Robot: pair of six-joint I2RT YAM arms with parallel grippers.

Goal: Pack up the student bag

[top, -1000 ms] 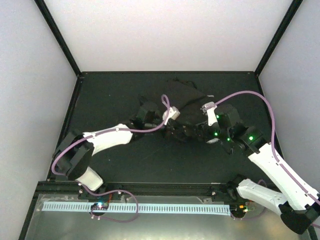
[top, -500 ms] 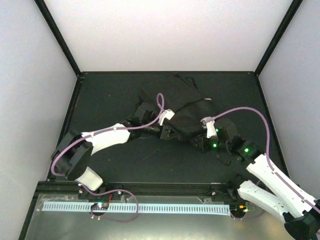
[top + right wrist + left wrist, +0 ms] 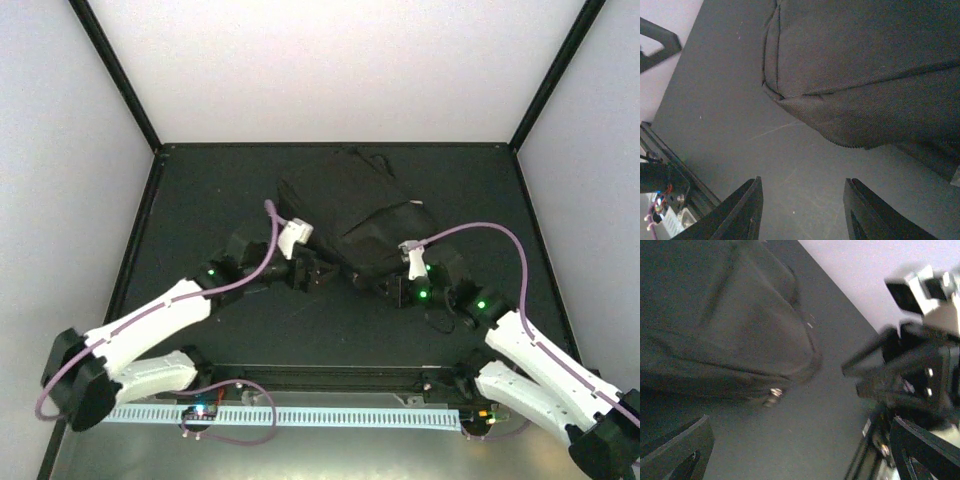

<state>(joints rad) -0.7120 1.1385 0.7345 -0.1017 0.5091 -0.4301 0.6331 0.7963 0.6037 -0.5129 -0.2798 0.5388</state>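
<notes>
The student bag (image 3: 345,205) is a large black fabric backpack lying flat on the black mat at the middle back. My left gripper (image 3: 322,272) sits just off its near edge, wide open and holding nothing. The left wrist view has the bag (image 3: 715,325) at upper left, with a metal zipper pull (image 3: 773,393) at its lower seam, beyond the left gripper (image 3: 800,440). My right gripper (image 3: 378,283) is near the bag's near right corner. In the right wrist view the right gripper (image 3: 802,200) stands open over bare mat, short of the bag's rounded corner (image 3: 840,125).
White walls and black frame posts (image 3: 120,80) close in the black mat (image 3: 200,200). A metal rail with a white slotted strip (image 3: 300,415) runs along the near edge. The right arm (image 3: 920,365) fills the right of the left wrist view.
My left gripper has opened, let go of the bag and drawn back toward the near left. The right arm is still near the bag's near right corner. The bag has settled flatter.
</notes>
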